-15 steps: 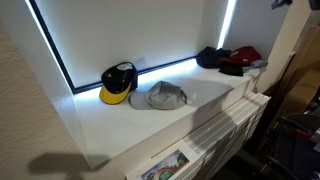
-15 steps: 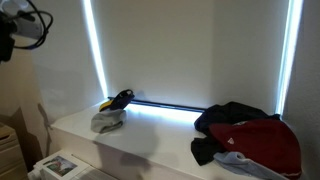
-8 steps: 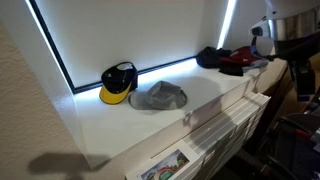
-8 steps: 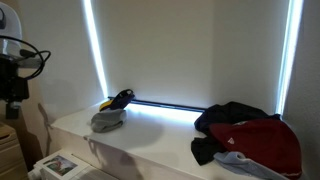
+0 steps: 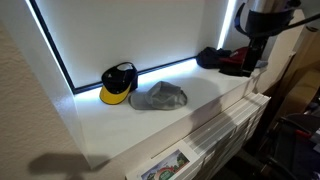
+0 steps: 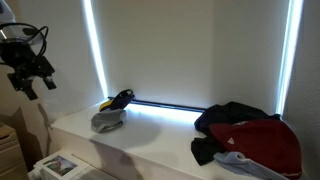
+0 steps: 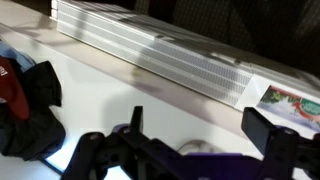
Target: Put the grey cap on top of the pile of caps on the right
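Note:
The grey cap [image 5: 160, 96] lies crumpled on the white ledge, in both exterior views [image 6: 108, 120]. It sits next to a black cap with a yellow brim [image 5: 118, 82]. The pile of caps [image 5: 226, 60], black and red, rests at the other end of the ledge [image 6: 246, 138]. Its edge shows in the wrist view [image 7: 22, 100]. My gripper [image 5: 254, 48] hangs in the air on the grey cap's side, well away from the pile. In the wrist view its fingers [image 7: 200, 125] are spread wide with nothing between them.
A bright light strip [image 5: 60, 55] frames the blind behind the ledge. A slatted white panel [image 7: 170, 50] runs along the ledge's front. A printed sheet [image 5: 166, 165] lies below it. The ledge surface [image 5: 200, 88] between the grey cap and the pile is bare.
The arm has come into view from the side and moved in, well away from the pile. The caps have not moved.

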Available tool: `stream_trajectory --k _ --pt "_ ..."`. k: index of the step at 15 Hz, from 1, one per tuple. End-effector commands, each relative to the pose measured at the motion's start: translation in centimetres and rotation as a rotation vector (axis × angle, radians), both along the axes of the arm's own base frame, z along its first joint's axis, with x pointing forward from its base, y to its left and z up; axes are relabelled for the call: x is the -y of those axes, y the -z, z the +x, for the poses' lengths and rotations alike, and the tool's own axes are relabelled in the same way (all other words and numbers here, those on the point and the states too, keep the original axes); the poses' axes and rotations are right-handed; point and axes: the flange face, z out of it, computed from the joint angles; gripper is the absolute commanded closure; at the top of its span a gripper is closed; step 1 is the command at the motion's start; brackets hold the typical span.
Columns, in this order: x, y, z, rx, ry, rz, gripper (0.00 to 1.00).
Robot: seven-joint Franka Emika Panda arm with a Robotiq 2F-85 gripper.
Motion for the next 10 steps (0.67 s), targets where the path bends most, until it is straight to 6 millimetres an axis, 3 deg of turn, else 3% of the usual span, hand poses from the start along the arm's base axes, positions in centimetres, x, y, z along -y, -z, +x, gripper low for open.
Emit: stream_trajectory --k 1,2,3,7,10 --pt "1.5 -2.6 1.4 0.149 0.122 0.06 0.0" --pt "1.9 -3.3 1.4 0.151 0.161 0.067 0.0" --pt "1.0 -2.1 1.3 0.112 0.102 0.045 0.0" --pt "1.6 -3.3 1.4 0.149 0.144 0.058 0.0" --pt "-0.3 -2.0 3.5 0.259 0.334 0.171 0.0"
